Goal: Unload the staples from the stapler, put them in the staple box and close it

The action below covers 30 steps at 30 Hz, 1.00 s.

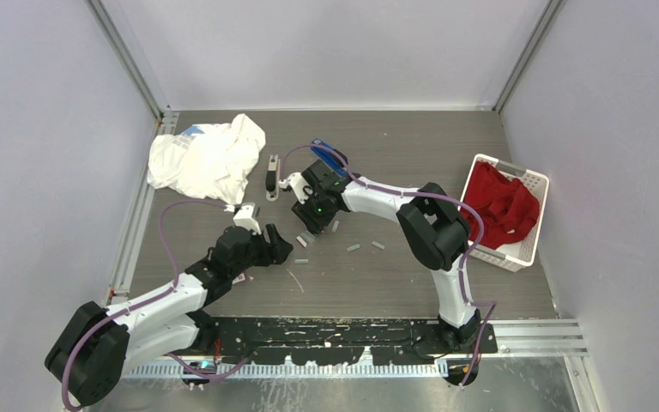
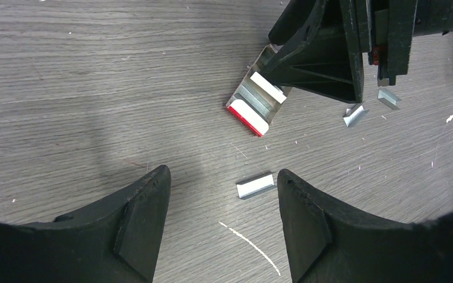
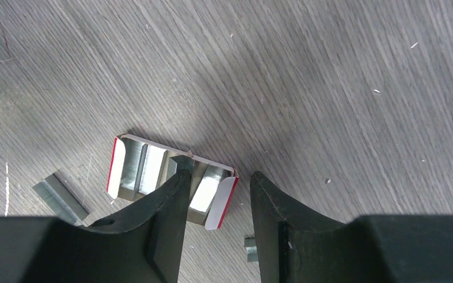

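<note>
Left gripper [image 2: 223,174] is held open over a staple strip [image 2: 255,185], likely light and brittle, best pinched across its long sides.

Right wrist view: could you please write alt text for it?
The right hand, fingers apart, hangs over an open white-and-red box of staples on a grey wooden table; a loose staple strip lies beside it.

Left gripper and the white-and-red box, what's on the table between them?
One short silvery staple strip lies between the open left gripper and the box; the left wrist view shows it.
</note>
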{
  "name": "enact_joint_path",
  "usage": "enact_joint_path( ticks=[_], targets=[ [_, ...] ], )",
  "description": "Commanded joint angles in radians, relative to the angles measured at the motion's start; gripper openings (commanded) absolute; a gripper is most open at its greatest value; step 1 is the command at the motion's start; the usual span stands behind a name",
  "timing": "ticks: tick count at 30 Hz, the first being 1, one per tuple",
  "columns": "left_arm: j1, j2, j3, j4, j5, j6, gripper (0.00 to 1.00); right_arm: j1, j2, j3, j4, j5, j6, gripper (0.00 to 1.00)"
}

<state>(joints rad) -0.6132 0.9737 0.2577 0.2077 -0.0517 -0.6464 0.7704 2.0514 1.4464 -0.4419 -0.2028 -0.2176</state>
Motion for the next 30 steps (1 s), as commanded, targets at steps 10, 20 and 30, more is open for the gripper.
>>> enact_joint_path(
  ticks=[10, 20, 30],
  targets=[
    [0.003, -0.033, 0.006, 0.006, -0.023, 0.014, 0.67, 0.005, -0.05, 0.014, 0.0, -0.009, -0.022, 0.49],
    [0.003, -0.041, 0.007, -0.001, -0.022, 0.012, 0.67, 0.005, -0.069, 0.009, 0.0, -0.027, -0.017, 0.52],
    [0.003, -0.049, 0.008, -0.007, -0.022, 0.012, 0.67, 0.005, -0.058, 0.009, -0.004, 0.0, -0.02, 0.53]
  ],
)
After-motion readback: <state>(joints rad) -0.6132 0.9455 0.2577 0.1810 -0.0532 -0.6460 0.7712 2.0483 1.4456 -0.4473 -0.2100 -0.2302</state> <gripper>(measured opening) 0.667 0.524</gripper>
